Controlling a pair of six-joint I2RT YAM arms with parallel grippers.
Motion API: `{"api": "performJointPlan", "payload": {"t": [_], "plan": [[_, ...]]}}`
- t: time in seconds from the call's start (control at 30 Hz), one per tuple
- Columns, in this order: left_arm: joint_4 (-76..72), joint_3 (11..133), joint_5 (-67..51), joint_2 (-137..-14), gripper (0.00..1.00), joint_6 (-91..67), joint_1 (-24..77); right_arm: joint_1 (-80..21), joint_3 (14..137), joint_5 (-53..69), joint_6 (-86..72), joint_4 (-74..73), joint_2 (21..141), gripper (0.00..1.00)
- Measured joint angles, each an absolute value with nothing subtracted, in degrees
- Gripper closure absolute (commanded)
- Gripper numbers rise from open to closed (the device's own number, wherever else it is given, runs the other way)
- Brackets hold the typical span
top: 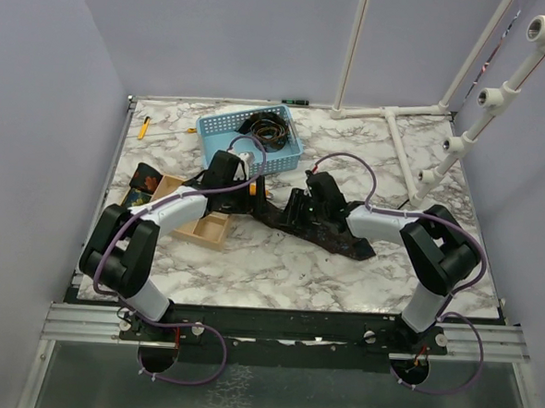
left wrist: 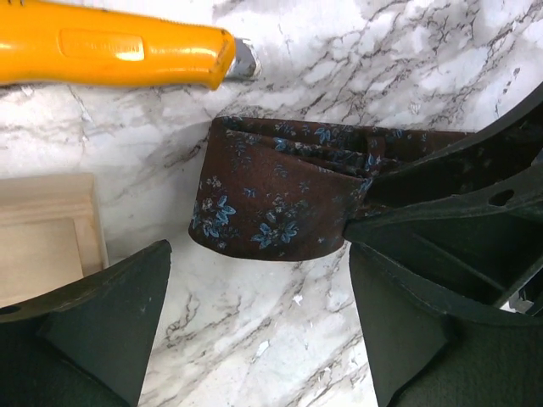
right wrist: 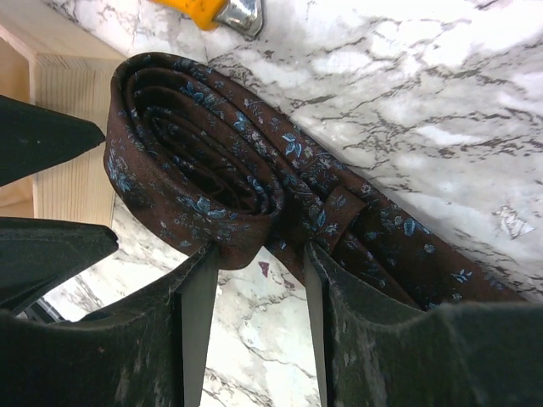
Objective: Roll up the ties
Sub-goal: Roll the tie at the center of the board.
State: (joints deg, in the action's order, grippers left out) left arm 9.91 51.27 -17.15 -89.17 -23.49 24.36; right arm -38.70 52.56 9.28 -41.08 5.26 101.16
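Top external: marble-look table (top: 278,269) boxed in by lilac walls (top: 38,106); white pipe frame (top: 402,129) at upper right. Blue basket (top: 217,127) at upper centre holds coiled ties (top: 270,128). Wooden tray (top: 206,226) sits left of centre. Both arms meet mid-table over the tie (top: 337,238), its dark tail running toward lower right. Here the left gripper (top: 247,191) and right gripper (top: 295,210) sit near each other; jaw states unreadable from this height.

Left wrist: left gripper (left wrist: 259,331) spread wide, holding nothing. Rolled end of the tie (left wrist: 271,203) lies on the marble at centre frame, brown with blue flowers. Yellow tool handle (left wrist: 110,55) across the top; tray corner at left.

Right wrist: the tie's spiral (right wrist: 195,153) shows end-on at upper left. Right gripper (right wrist: 254,331) jaws apart, marble showing in the gap, tips at the spiral's lower edge; no clamp seen.
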Motion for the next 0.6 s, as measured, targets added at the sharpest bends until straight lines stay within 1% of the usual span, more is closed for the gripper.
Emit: {"api": "performJointPlan", "payload": {"t": [0.37, 0.6], "plan": [[9.80, 57.80, -16.05, -94.50, 0.15, -18.33, 23.92, -37.08, 52.51, 9.37, -40.91, 5.96, 101.32, 0.52], [11.03, 64.60, -23.24, -102.39, 0.18, -13.85, 22.79, -36.47, 52.49, 10.13, -40.56, 6.44, 101.58, 0.52]]}}
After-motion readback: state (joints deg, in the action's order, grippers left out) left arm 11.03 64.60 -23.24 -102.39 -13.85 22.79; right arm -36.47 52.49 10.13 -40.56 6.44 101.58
